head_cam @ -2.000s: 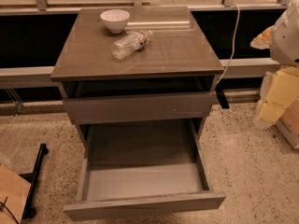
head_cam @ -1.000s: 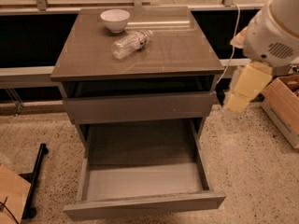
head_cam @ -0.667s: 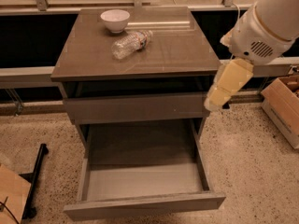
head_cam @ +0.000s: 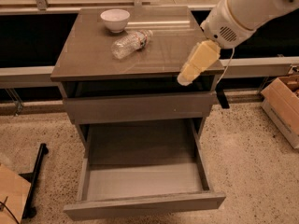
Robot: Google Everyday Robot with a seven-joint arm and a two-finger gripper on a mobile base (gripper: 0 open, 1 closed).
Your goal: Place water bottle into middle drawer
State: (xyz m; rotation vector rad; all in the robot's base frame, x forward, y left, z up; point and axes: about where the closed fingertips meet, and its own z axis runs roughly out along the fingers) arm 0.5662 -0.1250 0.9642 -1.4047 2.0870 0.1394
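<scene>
The water bottle (head_cam: 131, 43) is clear crinkly plastic with a label band. It lies on its side on the cabinet top (head_cam: 173, 45), just right of and in front of a white bowl (head_cam: 115, 19). The middle drawer (head_cam: 145, 181) is pulled far out below, and its pale grey floor holds nothing. My gripper (head_cam: 187, 76) is the cream-coloured end of the white arm. It hangs over the front right corner of the cabinet top, well to the right of the bottle and apart from it. It holds nothing that I can see.
Above the open drawer, another drawer (head_cam: 140, 107) shows only its flat front panel. A cardboard box (head_cam: 282, 106) stands on the floor at the right. A black stand (head_cam: 35, 176) and a piece of cardboard (head_cam: 11, 195) are at the lower left. A rail and ledge run behind the cabinet.
My arm has swung in from the right edge of view to the left and up, so the gripper now hangs over the cabinet's front right corner. The bottle, bowl and drawers have not moved.
</scene>
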